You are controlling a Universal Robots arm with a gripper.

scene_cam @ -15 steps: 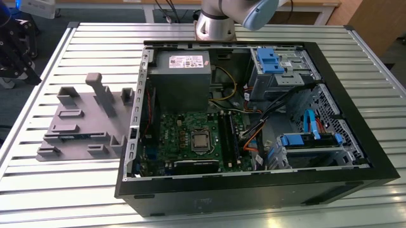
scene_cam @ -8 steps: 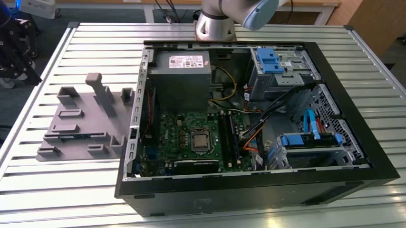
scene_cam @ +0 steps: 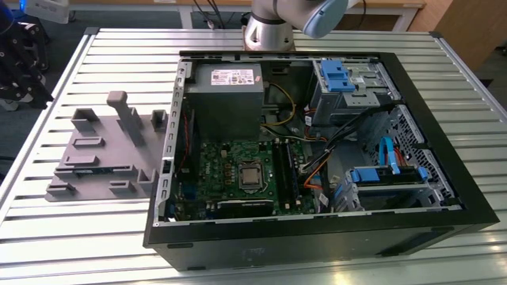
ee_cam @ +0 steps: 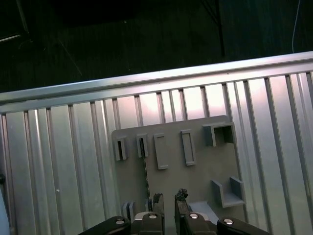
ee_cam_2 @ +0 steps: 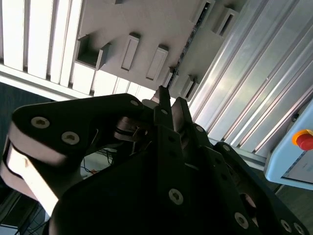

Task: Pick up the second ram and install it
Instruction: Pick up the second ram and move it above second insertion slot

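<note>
Ram (ee_cam: 146, 171) stands edge-up in the fixture (ee_cam: 210, 161) for easy pinching; my empty gripper (ee_cam: 169, 199) hangs over that fixture, slightly parted.

Ribbed metal table (scene_cam: 103, 237) — two loads
A grey plastic fixture (scene_cam: 95, 157) sits toward the exterior view's left; just beside it, an open black computer case (scene_cam: 317, 240).

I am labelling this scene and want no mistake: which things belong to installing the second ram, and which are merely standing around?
Belong to the job: second ram, grey fixture holding it, gripper, motherboard with black slots.

Merely there: power supply, blue drive bracket, blue cable, red button.
</note>
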